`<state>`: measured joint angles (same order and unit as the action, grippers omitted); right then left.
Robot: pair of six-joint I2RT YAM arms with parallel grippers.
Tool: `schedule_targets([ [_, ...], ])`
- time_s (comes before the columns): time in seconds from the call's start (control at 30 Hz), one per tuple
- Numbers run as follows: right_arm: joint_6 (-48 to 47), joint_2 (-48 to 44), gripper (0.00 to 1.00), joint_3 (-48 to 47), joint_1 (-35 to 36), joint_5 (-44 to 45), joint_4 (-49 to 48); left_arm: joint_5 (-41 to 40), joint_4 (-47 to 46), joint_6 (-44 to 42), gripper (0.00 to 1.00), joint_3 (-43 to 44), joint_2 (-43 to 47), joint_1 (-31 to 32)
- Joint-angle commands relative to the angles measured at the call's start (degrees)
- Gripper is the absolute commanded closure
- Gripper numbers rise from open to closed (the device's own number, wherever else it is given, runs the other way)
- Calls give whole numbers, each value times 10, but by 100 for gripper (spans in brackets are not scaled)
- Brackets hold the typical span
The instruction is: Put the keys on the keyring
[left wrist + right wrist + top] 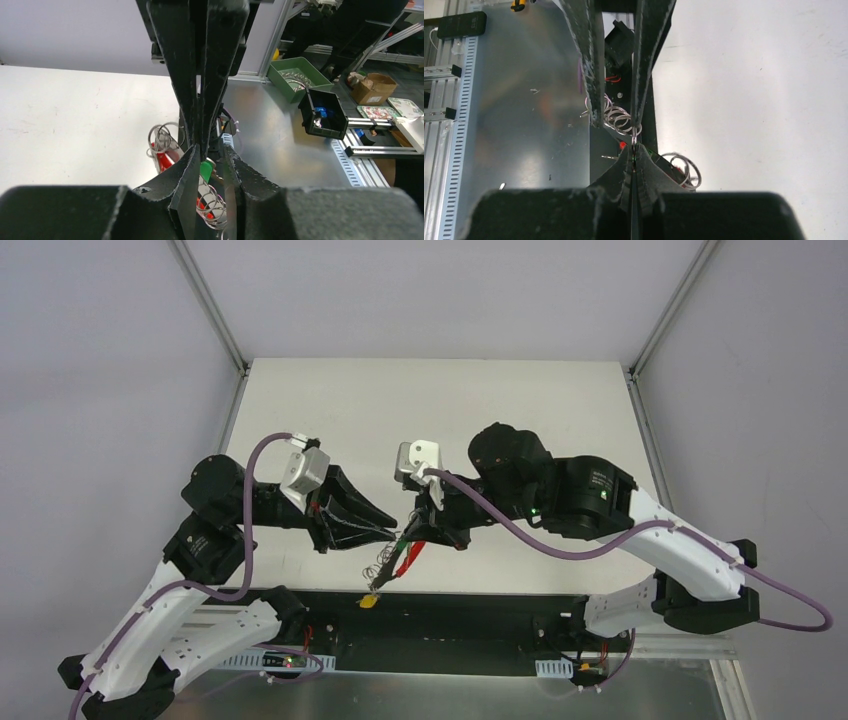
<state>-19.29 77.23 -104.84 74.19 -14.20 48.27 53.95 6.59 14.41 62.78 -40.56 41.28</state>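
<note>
Near edge of table (pixel 450 410), middle: your right pincer (pixel 634 148) clenched on green key (pixel 205 170); left pincer (pixel 211 151) straddles keyring (pixel 405 558) rings, grip: cannot tell.

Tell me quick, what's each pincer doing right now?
Left pincer: partly open, astride the keyring.
Right pincer: closed on the green-tagged key.

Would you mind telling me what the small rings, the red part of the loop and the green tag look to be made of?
The rings look like thin bare steel wire: silver, coiled, glinting. The red part is glossy, perhaps plastic or coated metal; the look leaves that open. The green tag seems plastic: smooth, evenly coloured, slightly shiny.
</note>
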Motion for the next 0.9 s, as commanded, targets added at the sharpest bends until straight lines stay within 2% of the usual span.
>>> schedule_targets([
  [0.0, 18, 0, 100, -35, 2, -6, 16, 23, -17, 16, 79, 25, 1, 1],
  [0.47, 43, 13, 100, -69, 3, -11, 21, 41, -18, 20, 77, 17, -6, 0],
  [0.87, 52, 31, 100, -100, 2, -28, 52, 18, -18, -5, 68, 14, -3, 1],
])
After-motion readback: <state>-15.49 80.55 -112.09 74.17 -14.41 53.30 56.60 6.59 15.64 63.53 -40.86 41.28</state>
